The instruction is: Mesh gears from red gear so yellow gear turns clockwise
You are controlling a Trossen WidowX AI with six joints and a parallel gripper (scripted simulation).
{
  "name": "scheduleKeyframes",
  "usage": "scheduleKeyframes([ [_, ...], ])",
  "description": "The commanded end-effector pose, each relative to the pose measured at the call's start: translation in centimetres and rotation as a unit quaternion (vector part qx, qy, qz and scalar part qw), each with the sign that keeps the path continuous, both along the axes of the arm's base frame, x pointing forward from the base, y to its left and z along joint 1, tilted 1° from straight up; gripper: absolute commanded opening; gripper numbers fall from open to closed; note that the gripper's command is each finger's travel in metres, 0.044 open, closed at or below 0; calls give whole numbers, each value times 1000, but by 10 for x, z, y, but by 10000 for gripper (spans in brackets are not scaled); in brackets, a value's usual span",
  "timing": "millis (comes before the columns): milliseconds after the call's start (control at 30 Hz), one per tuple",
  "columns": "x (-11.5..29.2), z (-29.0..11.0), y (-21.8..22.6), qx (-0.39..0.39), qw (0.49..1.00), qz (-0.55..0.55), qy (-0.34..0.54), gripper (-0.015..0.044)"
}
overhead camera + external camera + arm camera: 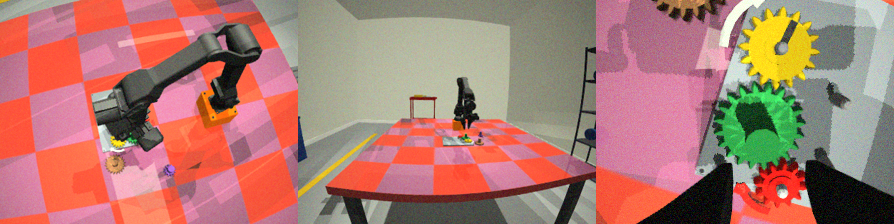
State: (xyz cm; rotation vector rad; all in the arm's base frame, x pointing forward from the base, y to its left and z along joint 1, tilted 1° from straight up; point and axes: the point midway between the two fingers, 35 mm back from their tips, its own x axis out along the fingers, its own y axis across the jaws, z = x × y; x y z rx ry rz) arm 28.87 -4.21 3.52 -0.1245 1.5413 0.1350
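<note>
My gripper (467,128) (769,171) is open and empty, above the green gear (132,138) (791,131) and red gear (765,184). The green gear lies on the grey board (450,143) (846,127) between the red gear and the yellow gear (117,142) (766,52), its teeth reaching both. It looks level; its knob hides the peg below. Empty pegs (841,100) (821,155) (718,160) show beside the gears. The brown gear (115,164) (479,143) and the purple gear (170,170) (480,134) stand loose on the table.
The orange block (205,115) (457,125) is under the arm's base. The arm covers much of the board in the top view. A white arrow (730,27) lies beside the yellow gear, and a red arrow (752,198) beside the red gear.
</note>
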Motion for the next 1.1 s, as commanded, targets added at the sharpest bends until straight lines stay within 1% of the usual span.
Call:
scheduleKeyframes([
  [0,-3,20,0,1,1000,1,4,219],
  [33,-5,34,1,1,1000,1,4,245],
  [100,-7,45,0,1,1000,1,4,298],
  [267,-7,45,0,1,1000,1,4,429],
  [300,-7,45,0,1,1000,1,4,440],
  [1067,-7,45,0,1,1000,1,4,440],
])
